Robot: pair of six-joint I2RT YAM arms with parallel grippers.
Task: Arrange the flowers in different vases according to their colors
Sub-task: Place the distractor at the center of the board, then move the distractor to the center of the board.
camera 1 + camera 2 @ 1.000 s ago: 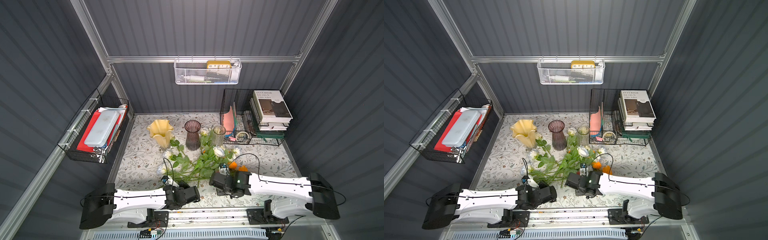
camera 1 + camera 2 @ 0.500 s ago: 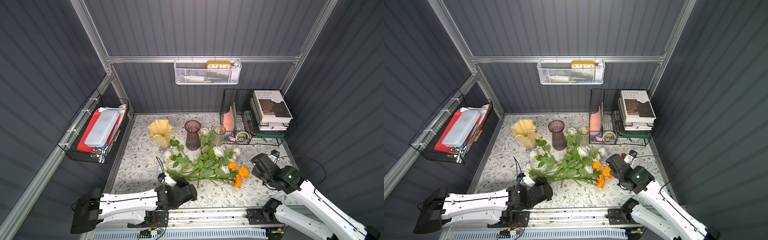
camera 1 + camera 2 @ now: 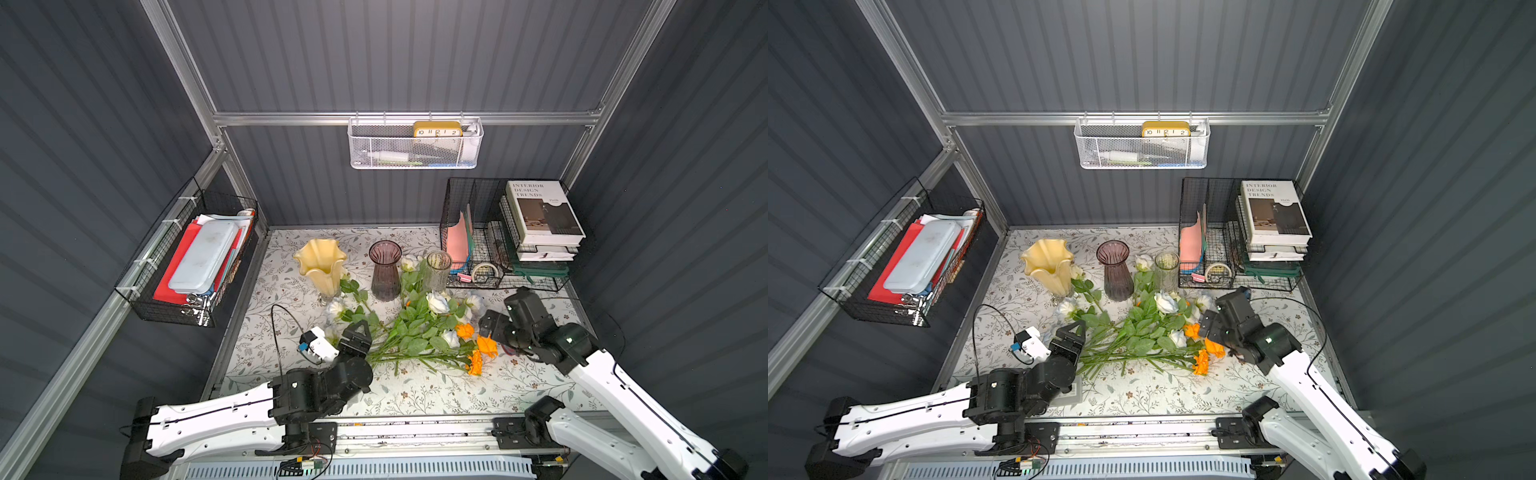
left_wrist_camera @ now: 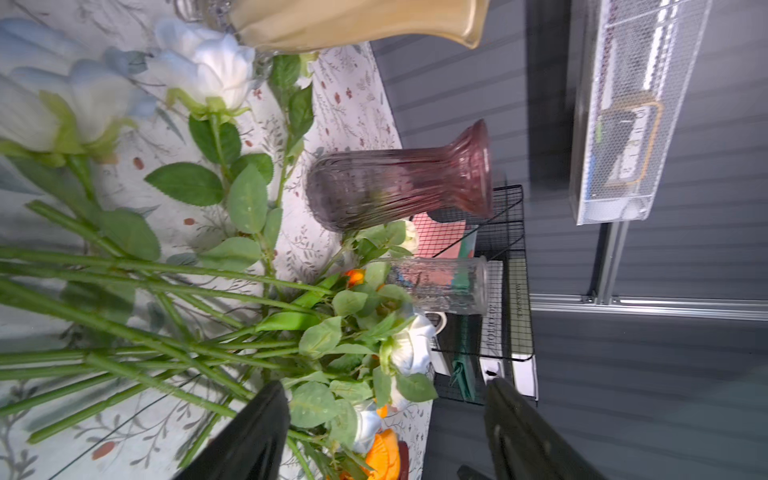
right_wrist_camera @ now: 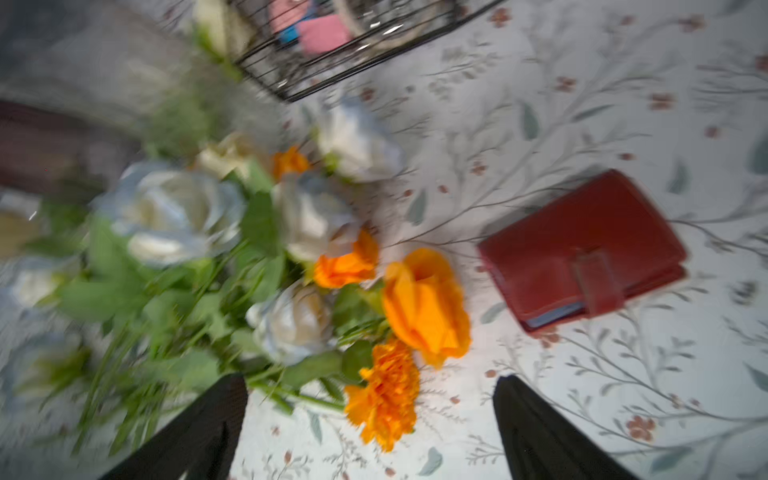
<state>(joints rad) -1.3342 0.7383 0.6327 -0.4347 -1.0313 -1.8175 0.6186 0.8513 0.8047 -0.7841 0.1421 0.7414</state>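
L gripper is sitting low-centre in a top view, over the stem end of the flowers. Its jaws are standing apart w/ nothing clamped btwn them. R gripper is hanging right of centre, just beside the orange heads, jaws also spread wide & gripping nothing.

The flowers are lying in one loose bunch on the floral tablecloth, mid-frame, stems fanning toward lower left & heads toward the right. In the R wrist view an orange marigold and an orange rose are lying at the edge of the bunch nearest the R gripper. White roses are showing further in, blurred. A red wallet is lying on the cloth near the orange blooms, not touching them.

Standing upright in a row above the bunch in both top views:
- pale yellow ruffled vase, left
- purple ribbed vase, mid
- clear ribbed vase, right, just beside the black wire organiser

One cream rose is lying btwn the purple & clear ones.
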